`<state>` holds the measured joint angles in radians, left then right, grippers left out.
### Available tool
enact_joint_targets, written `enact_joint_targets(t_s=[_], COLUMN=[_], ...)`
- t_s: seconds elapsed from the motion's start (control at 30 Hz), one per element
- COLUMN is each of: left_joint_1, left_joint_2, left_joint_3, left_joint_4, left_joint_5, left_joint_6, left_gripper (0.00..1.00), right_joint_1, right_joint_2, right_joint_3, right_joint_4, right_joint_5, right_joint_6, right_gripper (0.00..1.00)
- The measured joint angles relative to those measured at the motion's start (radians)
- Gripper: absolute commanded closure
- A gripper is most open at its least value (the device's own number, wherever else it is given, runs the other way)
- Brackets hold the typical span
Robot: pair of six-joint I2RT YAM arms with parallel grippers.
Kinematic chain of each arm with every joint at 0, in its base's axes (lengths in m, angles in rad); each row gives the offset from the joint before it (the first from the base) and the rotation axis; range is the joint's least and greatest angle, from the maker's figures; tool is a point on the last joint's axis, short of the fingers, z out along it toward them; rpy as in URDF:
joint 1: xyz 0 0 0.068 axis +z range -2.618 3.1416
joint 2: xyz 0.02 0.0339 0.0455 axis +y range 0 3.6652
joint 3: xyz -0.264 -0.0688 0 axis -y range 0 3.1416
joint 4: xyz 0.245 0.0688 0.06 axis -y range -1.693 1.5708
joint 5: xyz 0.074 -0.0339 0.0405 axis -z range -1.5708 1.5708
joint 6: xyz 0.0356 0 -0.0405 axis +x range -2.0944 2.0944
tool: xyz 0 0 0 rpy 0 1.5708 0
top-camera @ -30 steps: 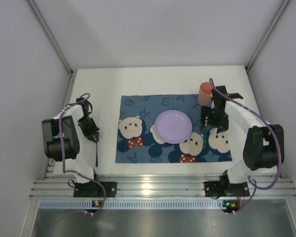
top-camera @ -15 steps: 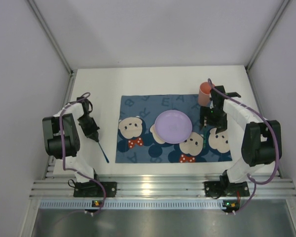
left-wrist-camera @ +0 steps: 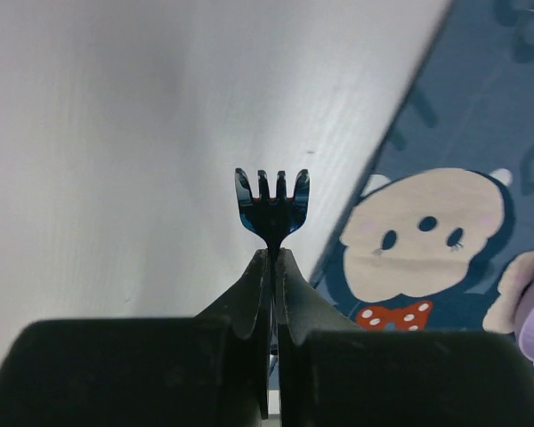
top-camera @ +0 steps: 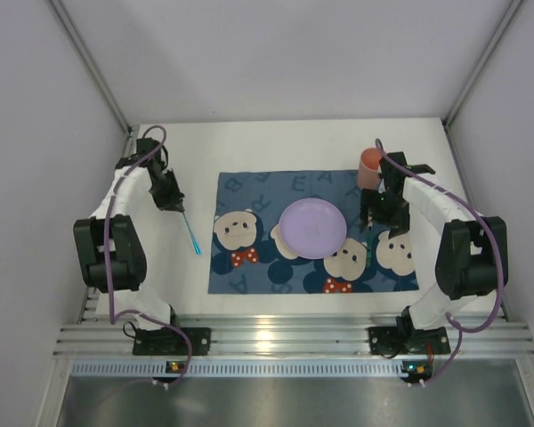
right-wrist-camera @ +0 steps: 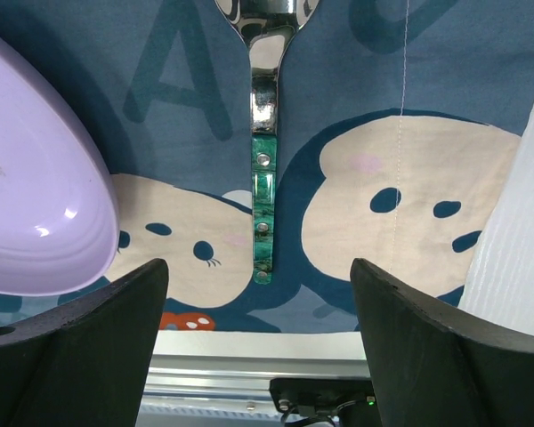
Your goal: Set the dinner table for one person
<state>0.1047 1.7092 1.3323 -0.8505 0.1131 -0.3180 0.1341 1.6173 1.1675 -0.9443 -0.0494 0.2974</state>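
Your left gripper pinched a blue fork left of the placemat. Your right gripper gaped empty over the spoon by the placemat's letter A

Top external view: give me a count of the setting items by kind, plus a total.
Placemat: 1
Plate: 1
Cup: 1
Utensils: 2, the blue fork in the left gripper and a green-handled one lying on the placemat
Total: 5
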Motion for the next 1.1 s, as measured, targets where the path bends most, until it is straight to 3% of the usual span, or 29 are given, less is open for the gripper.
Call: enact_joint_targets(t_s=[0.23,0.4,0.67,1.07,1.1], left_joint_1=[-0.251,-0.397,-0.464,-0.510,-0.510], left_joint_2=[0.002,0.118,0.275,0.293,0.293], left_joint_3=[0.056,0.156,0.191,0.182,0.182], left_joint_4=[0.050,0.095,0.119,0.142,0.142], left_joint_5=[0.035,0.056,0.039,0.020,0.019], left_joint_6=[0.018,-0.014,-0.047,-0.052,-0.054], left_gripper=[1.00,1.00,1.00,1.00,0.96], right_joint_1=[0.000,0.000,0.000,0.000,0.000], right_joint_2=[0.000,-0.017,-0.131,-0.190,-0.194], right_joint_3=[0.000,-0.002,-0.025,-0.090,-0.092], right_joint_4=[0.000,-0.001,-0.005,-0.021,-0.021], right_joint_5=[0.000,-0.001,-0.002,-0.004,-0.004], right_joint_6=[0.000,0.000,0.002,0.021,0.021], right_gripper=[0.17,0.16,0.16,0.15,0.15])
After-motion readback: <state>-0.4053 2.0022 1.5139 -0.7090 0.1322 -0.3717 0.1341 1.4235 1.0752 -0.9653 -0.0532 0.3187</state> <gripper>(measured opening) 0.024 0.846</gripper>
